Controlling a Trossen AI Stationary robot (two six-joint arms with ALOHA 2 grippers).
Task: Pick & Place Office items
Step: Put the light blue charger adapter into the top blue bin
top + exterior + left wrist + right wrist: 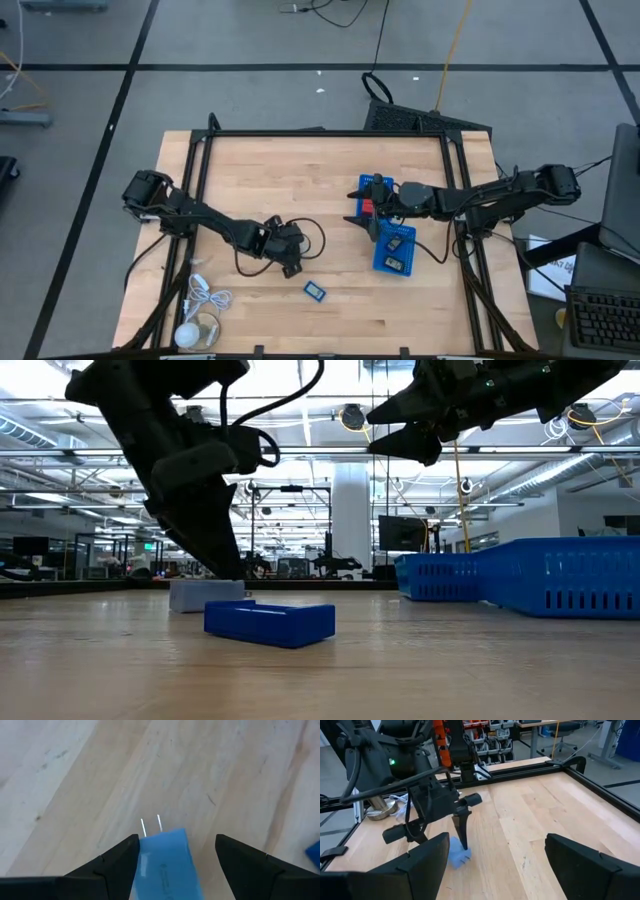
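Note:
My left gripper (287,255) is low over the table, open, pointing down. A pale grey-blue plug-like item (167,862) with two metal prongs lies flat between its fingers, close to one of them; it also shows in the low view (205,595). A blue blocky item (315,291) (270,622) lies flat nearer the table's near edge. My right gripper (358,212) (400,428) hovers open and empty, high above the blue trays (395,250). The trays hold a red piece (366,206) and dark pieces (394,243). My left gripper comes down from above with its fingers on either side of the pale item's body. One finger (120,857) stands right against the item's long side (142,855). Whether it touches, I cannot tell. The item lies flat on the table.
A coiled white cable (205,298) and a round white object (193,335) lie at the near left corner. Two blue trays (530,575) stand on the right half of the table. A black frame (320,133) runs around the table. Bare wood (300,180) spreads across the middle.

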